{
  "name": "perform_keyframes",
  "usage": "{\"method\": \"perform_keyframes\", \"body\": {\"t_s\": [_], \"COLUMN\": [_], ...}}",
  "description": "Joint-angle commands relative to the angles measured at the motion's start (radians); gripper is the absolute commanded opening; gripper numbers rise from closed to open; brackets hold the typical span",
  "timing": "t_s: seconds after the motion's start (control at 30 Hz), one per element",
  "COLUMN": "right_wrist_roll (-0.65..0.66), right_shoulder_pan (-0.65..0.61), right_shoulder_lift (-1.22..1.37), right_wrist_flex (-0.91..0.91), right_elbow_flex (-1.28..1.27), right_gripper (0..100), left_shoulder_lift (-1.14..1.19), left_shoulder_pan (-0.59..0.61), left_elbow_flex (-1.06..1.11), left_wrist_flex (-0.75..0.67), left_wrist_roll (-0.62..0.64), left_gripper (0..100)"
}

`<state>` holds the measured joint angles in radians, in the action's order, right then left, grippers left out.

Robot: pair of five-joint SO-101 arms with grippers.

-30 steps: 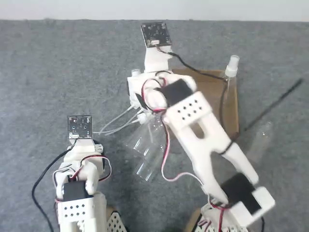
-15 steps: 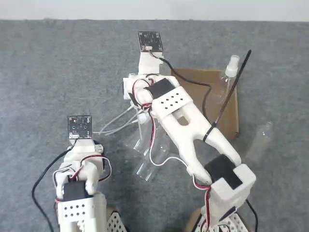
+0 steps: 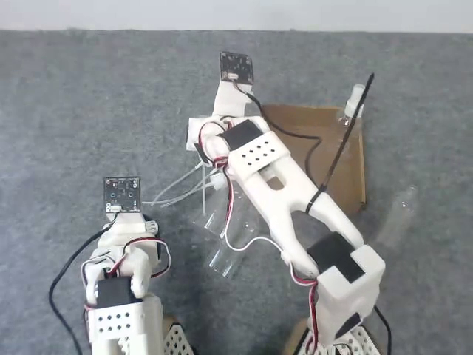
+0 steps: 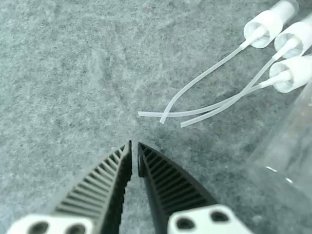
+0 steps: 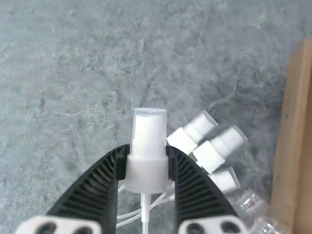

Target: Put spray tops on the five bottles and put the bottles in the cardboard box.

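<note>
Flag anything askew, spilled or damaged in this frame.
Nothing damaged or spilled, but clear bottles lie on their sides beside three loose spray tops; one uncapped bottle stands outside the cardboard box. The right pincer holds a spray top upright.

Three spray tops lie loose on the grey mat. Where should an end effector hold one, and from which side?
On the spray top, hold the white cap, not the thin tube. It lies on its side, so come from above, closing across the round cap; the tube looks too bendy.

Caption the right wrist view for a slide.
Right pincer grips a white spray top upright, near three loose spray tops lying beside the cardboard box.
</note>
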<state>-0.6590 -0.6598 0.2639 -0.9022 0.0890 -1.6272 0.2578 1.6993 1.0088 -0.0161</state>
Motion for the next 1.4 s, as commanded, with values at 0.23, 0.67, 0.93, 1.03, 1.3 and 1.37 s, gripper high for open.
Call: {"method": "perform_keyframes", "body": {"t_s": [0.23, 0.67, 0.93, 1.03, 1.3, 1.37], "right_wrist_roll": [-0.075, -0.069, -0.066, -0.009, 0.279, 0.414], "right_shoulder_pan": [-0.012, -0.033, -0.028, -0.030, -0.025, -0.025], "right_shoulder_lift": [0.061, 0.099, 0.054, -0.050, -0.331, -0.403], "right_wrist_flex": [0.007, 0.028, -0.015, -0.097, -0.245, -0.297], "right_elbow_flex": [0.069, 0.069, 0.069, 0.071, 0.068, 0.068], "right_gripper": [1.7, 18.3, 21.3, 21.2, 1.9, 0.7], "left_shoulder_lift": [-0.017, -0.017, -0.017, -0.017, -0.017, -0.017], "left_shoulder_pan": [0.006, 0.006, 0.006, 0.006, 0.006, 0.006], "left_elbow_flex": [-0.008, -0.008, -0.008, -0.008, -0.008, -0.008], "left_wrist_flex": [0.005, 0.005, 0.005, 0.005, 0.005, 0.005], "left_wrist_roll": [-0.006, -0.006, -0.006, -0.006, -0.006, -0.006], "left_gripper": [1, 1, 1, 1, 1, 1]}}
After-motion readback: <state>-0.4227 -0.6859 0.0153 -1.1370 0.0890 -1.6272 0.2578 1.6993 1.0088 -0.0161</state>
